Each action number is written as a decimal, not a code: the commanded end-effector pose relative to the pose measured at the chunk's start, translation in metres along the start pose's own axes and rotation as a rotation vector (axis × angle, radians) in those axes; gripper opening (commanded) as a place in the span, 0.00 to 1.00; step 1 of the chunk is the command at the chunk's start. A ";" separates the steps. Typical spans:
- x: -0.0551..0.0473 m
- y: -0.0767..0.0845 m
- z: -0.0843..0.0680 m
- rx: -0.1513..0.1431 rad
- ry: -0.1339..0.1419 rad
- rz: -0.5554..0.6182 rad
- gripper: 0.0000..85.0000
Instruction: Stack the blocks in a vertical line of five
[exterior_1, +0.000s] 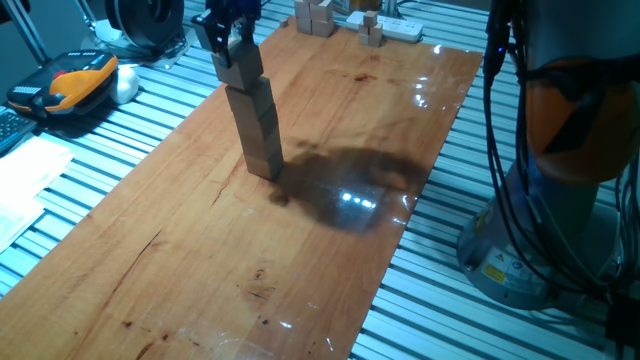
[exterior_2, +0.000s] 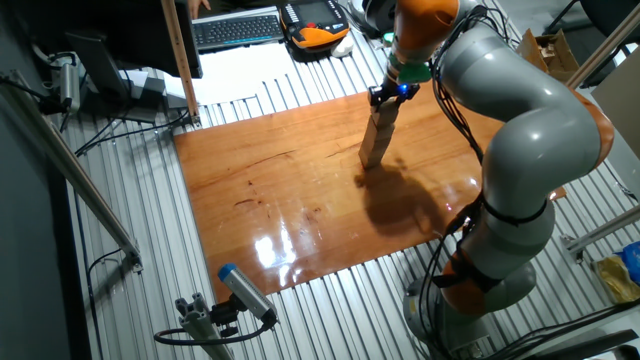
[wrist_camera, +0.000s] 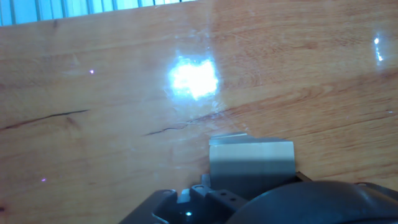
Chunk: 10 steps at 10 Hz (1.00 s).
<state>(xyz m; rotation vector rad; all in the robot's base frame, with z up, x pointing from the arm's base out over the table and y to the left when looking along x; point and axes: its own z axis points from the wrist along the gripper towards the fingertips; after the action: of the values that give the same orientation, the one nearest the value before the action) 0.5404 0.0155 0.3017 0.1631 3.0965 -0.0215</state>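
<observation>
A tall leaning stack of several pale wooden blocks (exterior_1: 260, 125) stands on the wooden board (exterior_1: 200, 250), toward its far left side. It also shows in the other fixed view (exterior_2: 376, 142). My gripper (exterior_1: 231, 42) is at the top of the stack, with its dark fingers on either side of the top block (exterior_1: 241, 66), and looks shut on it. In the hand view the top block (wrist_camera: 252, 163) shows grey and shadowed just below my hand, with bare board around it. My gripper also shows in the other fixed view (exterior_2: 391, 98).
A cluster of smaller wooden blocks (exterior_1: 315, 16) and a white power strip (exterior_1: 395, 27) lie at the board's far end. The arm's base (exterior_1: 540, 210) stands to the right. An orange-and-black device (exterior_1: 75, 80) and papers lie left of the board.
</observation>
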 end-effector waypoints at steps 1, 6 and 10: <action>0.000 -0.001 0.001 0.002 -0.002 -0.004 0.00; 0.002 -0.003 0.002 0.012 -0.003 -0.020 0.00; 0.003 -0.004 0.003 0.013 -0.004 -0.020 0.00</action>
<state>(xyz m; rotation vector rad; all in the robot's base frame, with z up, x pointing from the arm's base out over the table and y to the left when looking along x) 0.5367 0.0119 0.2989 0.1333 3.0932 -0.0431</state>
